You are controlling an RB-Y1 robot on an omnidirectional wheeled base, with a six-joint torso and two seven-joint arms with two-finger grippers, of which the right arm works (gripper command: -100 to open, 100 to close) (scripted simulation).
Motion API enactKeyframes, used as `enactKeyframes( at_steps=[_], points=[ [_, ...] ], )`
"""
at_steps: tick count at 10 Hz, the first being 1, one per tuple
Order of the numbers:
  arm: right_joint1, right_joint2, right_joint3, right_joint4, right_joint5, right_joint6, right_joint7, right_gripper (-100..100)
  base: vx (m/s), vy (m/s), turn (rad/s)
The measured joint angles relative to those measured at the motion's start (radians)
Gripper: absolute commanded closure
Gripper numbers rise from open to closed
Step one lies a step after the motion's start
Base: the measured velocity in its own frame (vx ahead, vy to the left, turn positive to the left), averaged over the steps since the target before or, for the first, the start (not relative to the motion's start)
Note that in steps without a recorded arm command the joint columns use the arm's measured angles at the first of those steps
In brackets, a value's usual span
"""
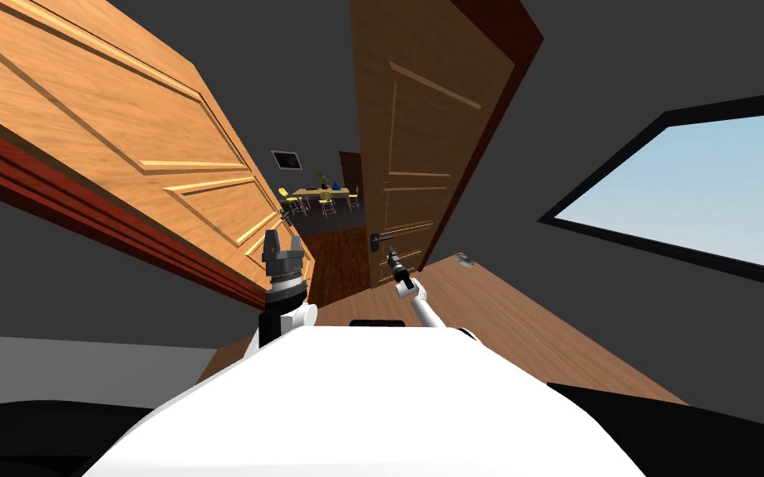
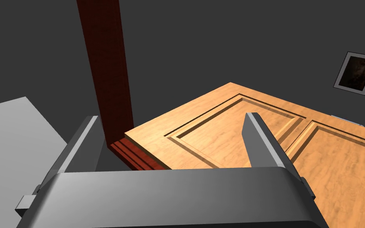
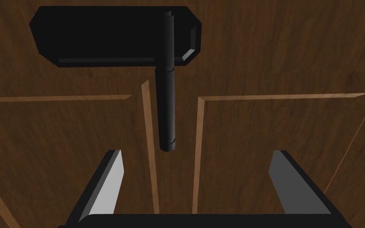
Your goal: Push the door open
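Dark grey walls frame a dark wooden door [image 1: 422, 166] standing ajar. The right end effector [image 3: 197, 154], the nearer one, faces it released and empty, and the black lever handle [image 3: 166, 107] points lengthwise toward the gap between its fingers. The left end effector [image 2: 172, 116], also released, hangs farther off.

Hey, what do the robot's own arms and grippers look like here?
The left arm and right arm are white with dark wrist joints. The left gripper is a dark grey, smooth box carrying two thin, flat, light grey blade fingers. The right gripper is built the same, with a darker box.
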Motion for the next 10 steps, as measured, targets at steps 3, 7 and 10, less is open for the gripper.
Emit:
enactKeyframes(
  at_steps=[3, 7, 10],
  points=[
    [-0.039, 0.010, 0.014, 0.067, 0.008, 0.006, -0.003, -100, 0.057, -0.092, 0.047],
    [-0.044, -0.005, 0.007, 0.078, 0.007, 0.003, -0.001, -100, 0.147, 0.055, 0.022],
    [-0.047, -0.004, -0.001, 0.086, 0.005, 0.000, 0.002, -100, 0.181, 0.078, 0.027]
  ],
)
